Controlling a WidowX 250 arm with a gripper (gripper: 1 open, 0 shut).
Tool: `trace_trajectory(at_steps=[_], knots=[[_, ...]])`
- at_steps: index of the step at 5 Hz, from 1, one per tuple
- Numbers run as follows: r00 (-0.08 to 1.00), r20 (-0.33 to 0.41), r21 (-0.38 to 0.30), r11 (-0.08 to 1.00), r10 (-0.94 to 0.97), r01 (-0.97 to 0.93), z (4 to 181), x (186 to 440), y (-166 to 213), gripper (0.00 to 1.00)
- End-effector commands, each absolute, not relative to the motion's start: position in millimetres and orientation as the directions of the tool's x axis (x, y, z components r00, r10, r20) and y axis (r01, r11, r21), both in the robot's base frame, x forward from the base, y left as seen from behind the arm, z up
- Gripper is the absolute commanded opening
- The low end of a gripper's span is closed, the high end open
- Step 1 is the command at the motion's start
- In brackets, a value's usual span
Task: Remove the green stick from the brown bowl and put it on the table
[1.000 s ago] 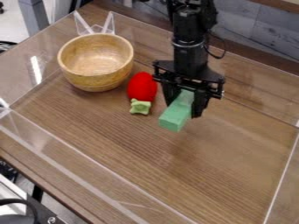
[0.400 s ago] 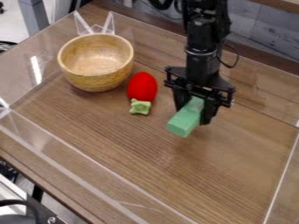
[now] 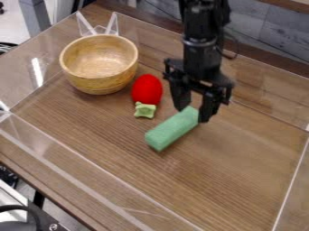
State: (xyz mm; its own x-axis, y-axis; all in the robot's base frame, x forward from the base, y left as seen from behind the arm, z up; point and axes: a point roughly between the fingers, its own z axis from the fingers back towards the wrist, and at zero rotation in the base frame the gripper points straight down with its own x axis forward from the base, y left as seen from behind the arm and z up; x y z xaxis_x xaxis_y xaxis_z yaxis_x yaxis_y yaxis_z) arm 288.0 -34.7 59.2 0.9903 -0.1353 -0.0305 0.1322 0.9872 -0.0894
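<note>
Claw [image 3: 197, 106] status: pointing straight down, with its two dark fingers standing visibly apart. I read it as released and holding nothing. The fingertips sit just over the far end of the green stick [image 3: 171, 131], and I cannot tell from this view whether they touch that end.

Work-piece position: the green stick lies flat on the table [image 3: 211, 185], running from under the claw towards the near left. It is well apart from the brown bowl [image 3: 97, 83], which stands empty at the far left. A red rounded object [image 3: 146, 87] and a small pale-green piece [image 3: 145, 110] lie between bowl and stick. The stick is near both but touches neither.

Step in hand: by my judgement this is the release at the end of placement. The stick is out of the bowl and appears fully supported by the tabletop.

Next move, as I judge it:
1. I keep the fingers apart.
2. I lift straight up, so that no fingertip drags or tips the stick's far end.
3. I avoid any sideways travel until the fingertips are above the stick, because a lateral move risks pushing it towards the red object.
4. I confirm that the stick lies at rest once the claw is clear.
</note>
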Motion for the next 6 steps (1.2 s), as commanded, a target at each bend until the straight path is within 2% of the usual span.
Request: trace_trajectory(at_steps=[1,3,5,6], knots=[[0.994,0.047,-0.089,0.991,-0.095,0.099,79.8,288.9,-36.3,1.0],[0.989,0.054,-0.088,0.986,-0.14,0.144,100.8,286.3,-21.1,1.0],[0.993,0.058,-0.077,0.991,-0.107,0.112,91.4,260.7,-8.6,1.0],[0.992,0.053,-0.074,0.99,-0.114,0.117,84.3,266.0,-16.4,1.0]])
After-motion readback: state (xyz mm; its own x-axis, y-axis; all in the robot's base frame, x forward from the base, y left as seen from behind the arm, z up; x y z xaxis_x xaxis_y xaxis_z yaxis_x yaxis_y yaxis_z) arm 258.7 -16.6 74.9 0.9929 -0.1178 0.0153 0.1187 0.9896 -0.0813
